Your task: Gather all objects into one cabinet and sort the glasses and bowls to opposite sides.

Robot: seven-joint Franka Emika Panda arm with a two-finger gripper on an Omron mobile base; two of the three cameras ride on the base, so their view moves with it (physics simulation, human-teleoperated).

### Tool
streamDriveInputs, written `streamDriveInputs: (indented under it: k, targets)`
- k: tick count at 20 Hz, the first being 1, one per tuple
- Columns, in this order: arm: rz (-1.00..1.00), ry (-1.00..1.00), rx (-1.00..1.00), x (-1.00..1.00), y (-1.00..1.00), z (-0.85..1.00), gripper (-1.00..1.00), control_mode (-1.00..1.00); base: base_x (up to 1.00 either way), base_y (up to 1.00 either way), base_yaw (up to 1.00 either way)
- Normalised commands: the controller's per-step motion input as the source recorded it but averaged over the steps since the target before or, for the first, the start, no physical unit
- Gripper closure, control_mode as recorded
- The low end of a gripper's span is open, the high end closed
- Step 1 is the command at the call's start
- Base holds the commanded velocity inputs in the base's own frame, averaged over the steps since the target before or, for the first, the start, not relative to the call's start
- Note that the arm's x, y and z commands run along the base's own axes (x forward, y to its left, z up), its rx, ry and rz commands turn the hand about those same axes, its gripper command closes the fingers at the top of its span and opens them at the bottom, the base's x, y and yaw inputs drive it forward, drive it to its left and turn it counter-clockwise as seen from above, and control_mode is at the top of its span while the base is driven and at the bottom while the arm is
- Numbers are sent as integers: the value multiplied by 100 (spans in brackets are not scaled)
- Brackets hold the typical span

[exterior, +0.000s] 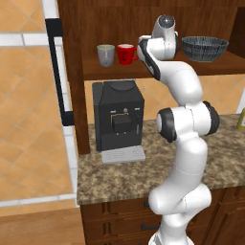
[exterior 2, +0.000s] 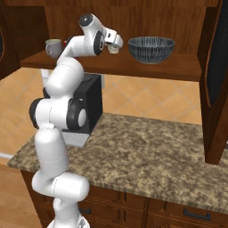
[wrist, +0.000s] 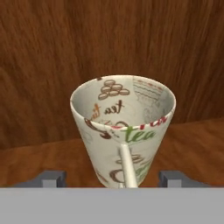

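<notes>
Left base view: you see the grey cup [exterior: 105,54] and red mug [exterior: 126,53] side by side on the cabinet [exterior: 76,72] shelf, the dark bowl [exterior: 205,48] at 3 o'clock of the arm. Right base view: you see the cream mug [exterior 2: 114,48] at the gripper [exterior 2: 116,43], just beside the bowl. Hand view: the cream mug stands upright on the shelf between the fingertips [wrist: 50,178], at 12 o'clock of them, handle toward you; the jaws stand spread, with a gap on each side of the mug.

Glossy red mug [exterior: 126,53], matt printed cream mug [wrist: 124,131], dark grained wood cabinet [wrist: 109,39], speckled stone counter [exterior 2: 147,151].
</notes>
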Motion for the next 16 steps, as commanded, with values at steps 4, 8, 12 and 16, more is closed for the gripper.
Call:
streamDriveInputs:
  k: [4,8,12,16]
  targets:
    - [0,0,0,13,0,-15,100,-100,0,0,0]
    - [0,0,0,11,-5,-16,100,-100,0,0,0]
    - [0,0,0,11,-17,-2,100,-100,0,0,0]
    - [3,0,0,-40,0,0,100,-100,0,0,0]
